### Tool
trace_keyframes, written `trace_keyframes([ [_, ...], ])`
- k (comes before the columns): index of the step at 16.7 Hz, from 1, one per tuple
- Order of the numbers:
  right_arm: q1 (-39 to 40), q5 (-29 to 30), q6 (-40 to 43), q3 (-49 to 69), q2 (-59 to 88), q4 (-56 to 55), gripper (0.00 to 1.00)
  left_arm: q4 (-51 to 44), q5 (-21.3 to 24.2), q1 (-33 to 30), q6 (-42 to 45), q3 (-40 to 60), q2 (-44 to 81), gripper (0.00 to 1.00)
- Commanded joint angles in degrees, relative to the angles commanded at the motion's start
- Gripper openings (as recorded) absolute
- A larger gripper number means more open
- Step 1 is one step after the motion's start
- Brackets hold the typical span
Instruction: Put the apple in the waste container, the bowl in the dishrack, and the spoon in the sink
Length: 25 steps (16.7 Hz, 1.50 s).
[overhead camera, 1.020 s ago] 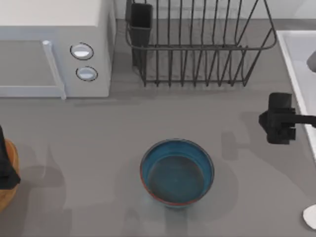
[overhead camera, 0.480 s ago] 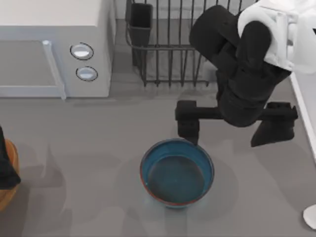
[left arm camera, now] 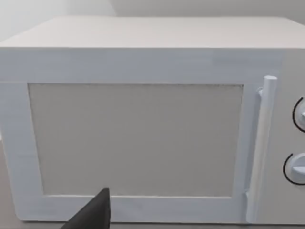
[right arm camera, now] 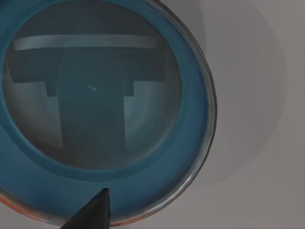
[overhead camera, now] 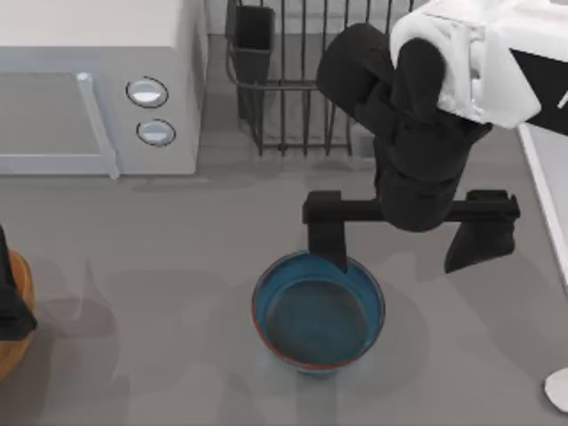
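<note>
Bowl (overhead camera: 319,309) is overhung at its far rim by the right gripper (overhead camera: 404,232), fingers spread wide and grasping nothing. Left gripper's (overhead camera: 11,306) finger state cannot be told.

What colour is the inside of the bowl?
Blue-teal; the bowl shows it best in the right wrist view.

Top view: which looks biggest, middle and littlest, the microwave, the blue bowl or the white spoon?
1. microwave, cut by the edge
2. bowl
3. spoon, just its tip showing
</note>
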<state>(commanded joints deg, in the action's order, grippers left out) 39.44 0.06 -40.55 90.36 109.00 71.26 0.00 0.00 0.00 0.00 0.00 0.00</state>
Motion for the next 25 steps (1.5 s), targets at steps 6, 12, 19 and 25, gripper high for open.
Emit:
trace_keyframes([
  [6, 0.26, 0.01, -0.03, -6.71, 2.61, -9.34, 1.0, 0.0, 0.0, 0.0, 0.0, 0.0, 0.0, 1.0],
  [12, 0.45, 0.03, -0.31, -15.16, 5.97, -21.02, 1.0, 0.0, 0.0, 0.0, 0.0, 0.0, 0.0, 1.0],
  [19, 0.45, 0.04, -0.31, -15.22, 5.98, -21.09, 0.77, 0.0, 0.0, 0.0, 0.0, 0.0, 0.0, 1.0],
  [25, 0.45, 0.04, -0.31, -15.22, 5.98, -21.09, 0.32, 0.0, 0.0, 0.0, 0.0, 0.0, 0.0, 1.0],
])
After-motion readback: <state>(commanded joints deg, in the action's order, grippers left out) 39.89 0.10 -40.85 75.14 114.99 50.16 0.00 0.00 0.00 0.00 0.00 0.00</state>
